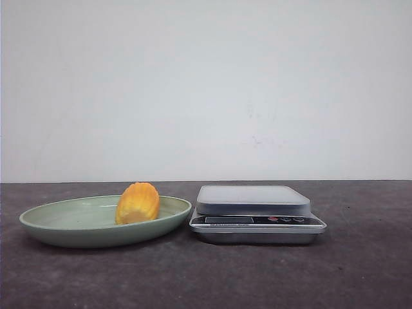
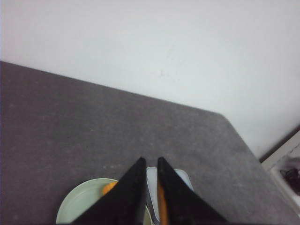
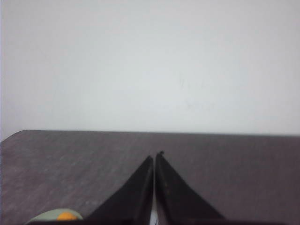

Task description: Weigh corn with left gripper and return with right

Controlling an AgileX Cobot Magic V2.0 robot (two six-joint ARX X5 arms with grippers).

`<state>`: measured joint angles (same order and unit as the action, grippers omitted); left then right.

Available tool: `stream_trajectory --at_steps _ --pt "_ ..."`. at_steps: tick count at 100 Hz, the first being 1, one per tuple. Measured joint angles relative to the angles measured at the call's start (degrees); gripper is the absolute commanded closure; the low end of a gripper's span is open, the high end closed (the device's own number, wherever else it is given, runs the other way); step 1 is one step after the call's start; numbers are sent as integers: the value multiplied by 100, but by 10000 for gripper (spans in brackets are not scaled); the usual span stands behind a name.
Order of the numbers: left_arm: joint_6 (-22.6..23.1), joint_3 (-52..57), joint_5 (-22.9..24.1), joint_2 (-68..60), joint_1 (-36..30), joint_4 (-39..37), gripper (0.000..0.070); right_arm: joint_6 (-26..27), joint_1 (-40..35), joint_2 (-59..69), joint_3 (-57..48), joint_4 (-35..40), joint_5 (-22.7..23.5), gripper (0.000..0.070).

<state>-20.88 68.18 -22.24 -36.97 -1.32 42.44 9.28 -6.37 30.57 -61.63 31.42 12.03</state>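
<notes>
The corn, a stubby yellow-orange cob piece, lies on its side in a pale green plate left of a silver kitchen scale whose platform is bare. Neither gripper shows in the front view. In the left wrist view my left gripper hangs high above the plate and scale, its jaws a narrow gap apart and empty, with the corn peeking out beside one finger. My right gripper is shut and empty, with the corn far off at the frame's edge.
The plate and scale sit side by side, nearly touching, on a dark grey table before a white wall. The table's far right edge and some clutter beyond it show in the left wrist view.
</notes>
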Motion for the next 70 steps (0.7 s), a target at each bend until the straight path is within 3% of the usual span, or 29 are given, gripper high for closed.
stream_trajectory --at_steps 6,9,14,19,22,26,53,70 --pt "63 149 0 -90 -35 -20 512 -66 0 37 -114 -2 0 687" --pt "76 175 -2 -96 -57 -28 361 -98 0 20 -114 15 0 626" --pt "85 177 -4 -94 -85 -15 140 -144 0 9 -114 90 2 435" --pt "105 177 -4 -83 -111 20 31 -162 0 17 -114 166 0 202" --pt "114 181 -15 -70 -122 57 23 -166 0 20 -114 227 0 101" --pt "144 190 -20 -63 -160 125 24 -170 0 22 -111 315 -4 47" --pt "131 118 -17 -474 -422 706 31 -203 0 22 -111 546 -4 44" --pt "-136 -245 -107 -1051 -837 702 81 -203 0 22 -111 575 -2 46"
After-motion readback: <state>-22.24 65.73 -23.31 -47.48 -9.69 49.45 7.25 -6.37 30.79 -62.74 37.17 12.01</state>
